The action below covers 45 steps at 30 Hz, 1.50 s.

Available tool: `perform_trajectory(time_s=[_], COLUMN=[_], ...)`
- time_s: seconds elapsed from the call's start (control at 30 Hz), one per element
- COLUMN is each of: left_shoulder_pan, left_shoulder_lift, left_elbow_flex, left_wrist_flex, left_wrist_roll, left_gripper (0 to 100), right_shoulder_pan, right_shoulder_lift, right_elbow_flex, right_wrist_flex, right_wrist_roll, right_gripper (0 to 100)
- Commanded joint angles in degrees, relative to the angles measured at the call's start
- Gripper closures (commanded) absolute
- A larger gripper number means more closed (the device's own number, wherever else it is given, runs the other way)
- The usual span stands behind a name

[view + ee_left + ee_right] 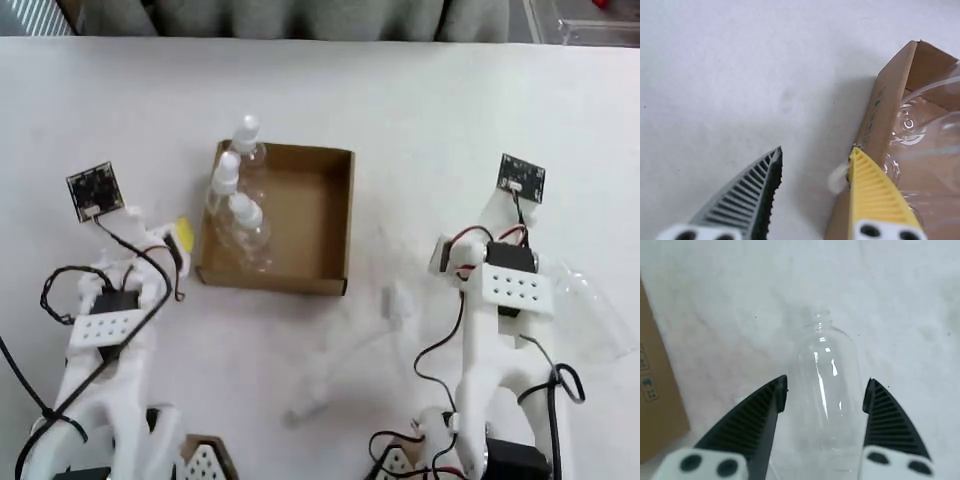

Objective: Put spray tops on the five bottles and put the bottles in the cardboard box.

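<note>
**Three bottles boxed, a bare one lined up for its top**

The cardboard box (pixel 310 225) sits at the middle of the table (pixel 480 90). Three capped bottles (pixel 228 180) are packed in a row along its 9 o'clock wall. This leaves the 3 o'clock half of the floor bare for the ones to come. By that count the task looks a little past halfway.

The left gripper (pixel 817 150) hangs just outside the box at 9 o'clock, its claw spread and holding nothing. Its yellow finger (pixel 872 195) lies along the outer face of the box wall; whether it touches the card I cannot tell. From there it could steady the box, or it may simply be waiting.

The right arm stands at 3 o'clock of the box. The right gripper (pixel 827 380) is spread wide, with a bare bottle (pixel 827 357) lying on the table between its jaws, open neck pointing away from the wrist. The jaws flank the body without pinching it. Straddling the widest part suits a firm grasp that keeps the neck free for a top.

Two loose spray tops (pixel 398 302) lie at about 5 o'clock of the box. One is near its corner and the other (pixel 300 412) farther out, both likely within reach of either arm. A clear shape (pixel 592 310) at 3 o'clock of the right arm may be another bottle, but it is too faint to say.
</note>
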Motion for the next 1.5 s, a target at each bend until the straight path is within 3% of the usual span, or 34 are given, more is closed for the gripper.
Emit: perform_trajectory(time_s=[0.0,0.43,0.9,1.47], left_shoulder_pan=[0.04,0.04,0.04,0.04], left_shoulder_lift=[-0.22,-0.22,-0.22,-0.22], left_elbow_flex=[-1.93,-1.85,-1.85,-1.85], left_wrist_flex=[-0.26,-0.26,-0.26,-0.26], left_wrist_roll=[-0.09,-0.09,-0.09,-0.09], left_gripper=[79,79,79,79], right_shoulder_pan=[-1.01,-1.01,-0.75,-0.66], right_shoulder_lift=[-0.13,0.13,12.79,16.66], right_elbow_flex=[-2.29,-1.76,-7.65,-9.41], right_wrist_flex=[0.13,0.4,-0.31,-0.75], right_wrist_roll=[1.32,3.34,6.68,8.62], right_gripper=[78.6,74.1,75.8,72.6])
